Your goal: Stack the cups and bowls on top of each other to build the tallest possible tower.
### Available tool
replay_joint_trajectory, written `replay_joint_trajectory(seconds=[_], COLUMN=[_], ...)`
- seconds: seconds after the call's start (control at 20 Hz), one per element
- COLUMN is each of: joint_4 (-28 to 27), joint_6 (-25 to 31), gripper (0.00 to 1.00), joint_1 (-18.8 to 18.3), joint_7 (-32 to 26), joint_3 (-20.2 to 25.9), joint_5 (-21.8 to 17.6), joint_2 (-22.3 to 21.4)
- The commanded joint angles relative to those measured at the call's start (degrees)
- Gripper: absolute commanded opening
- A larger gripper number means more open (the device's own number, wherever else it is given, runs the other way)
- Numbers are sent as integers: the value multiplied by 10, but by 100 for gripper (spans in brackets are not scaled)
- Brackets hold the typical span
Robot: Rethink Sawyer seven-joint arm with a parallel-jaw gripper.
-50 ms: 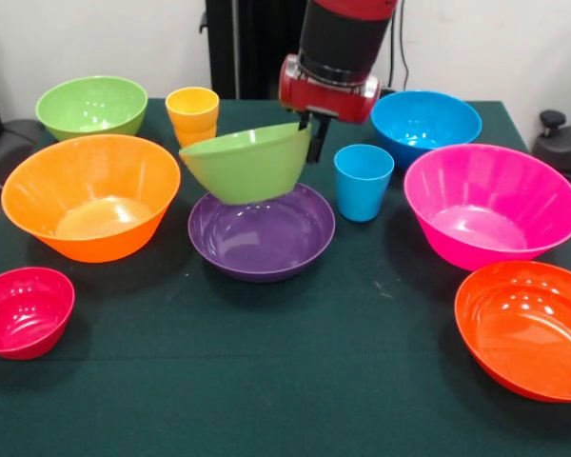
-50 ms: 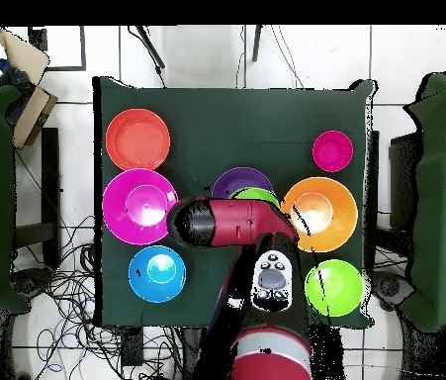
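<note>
My gripper (image 1: 307, 129) is shut on the right rim of a green bowl (image 1: 246, 163), which hangs tilted over the purple bowl (image 1: 263, 234). Whether the two bowls touch I cannot tell. The yellow-orange cup (image 1: 192, 114) stands behind them to the left. Just right of the purple bowl is the light blue cup (image 1: 364, 181). In the overhead view the arm (image 2: 228, 221) covers the gripper and both cups; only slivers of the purple bowl (image 2: 236, 180) and the held green bowl (image 2: 257, 195) show.
Around them stand a large orange bowl (image 1: 90, 195), a second green bowl (image 1: 90, 105), a small crimson bowl (image 1: 24, 310), a blue bowl (image 1: 425, 124), a large pink bowl (image 1: 490, 205) and a red-orange bowl (image 1: 528, 328).
</note>
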Motion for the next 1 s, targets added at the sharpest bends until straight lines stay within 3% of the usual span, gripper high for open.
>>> replay_joint_trajectory(seconds=[0.05, 0.35, 0.75, 1.0], joint_4=[83, 144, 184, 200], joint_6=[64, 46, -86, -132], gripper=[0, 0, 0, 0], joint_1=[12, -1, 16, 28], joint_7=[61, 57, 95, 104], joint_3=[40, 54, 34, 22], joint_5=[31, 49, 29, 25], joint_2=[-51, -65, 5, 28])
